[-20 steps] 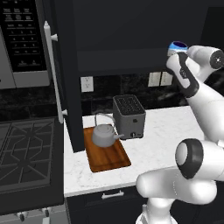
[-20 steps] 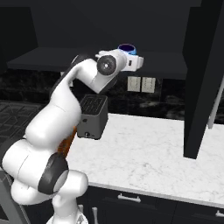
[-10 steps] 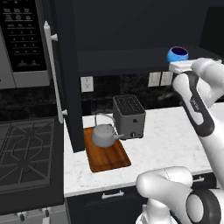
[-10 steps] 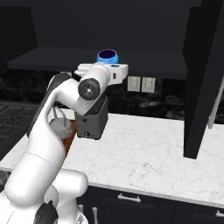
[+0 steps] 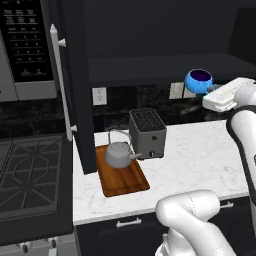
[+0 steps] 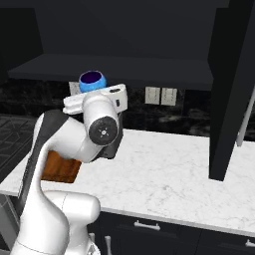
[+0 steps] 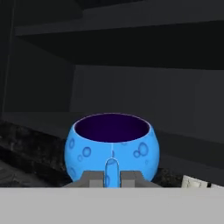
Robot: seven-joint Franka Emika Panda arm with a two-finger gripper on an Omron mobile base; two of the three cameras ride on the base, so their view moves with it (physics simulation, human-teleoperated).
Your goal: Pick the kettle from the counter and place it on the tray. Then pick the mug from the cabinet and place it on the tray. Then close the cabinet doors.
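Note:
The bright blue mug (image 5: 198, 81) with a dark purple inside hangs in the air in front of the open cabinet (image 5: 150, 45), below its shelf. My gripper (image 5: 210, 91) is shut on the mug's side handle (image 7: 112, 168), which sits between the two fingertips (image 7: 92, 177). The right base view has the mug (image 6: 92, 82) just above the white hand (image 6: 97, 102). The grey kettle (image 5: 119, 152) stands upright on the reddish-brown tray (image 5: 125, 180), at the left end of the white marble counter (image 5: 200, 155). The mug is well right of the tray and above it.
A dark grey toaster (image 5: 147, 133) stands right next to the tray and kettle. The left cabinet door (image 5: 75, 85) hangs open beside the microwave (image 5: 25, 45); the right door (image 6: 231, 89) hangs open over the counter. The stove (image 5: 30, 175) lies to the left.
The arm has swung and brought the mug down and leftward, away from the cabinet shelf. The kettle, tray and doors have not moved.

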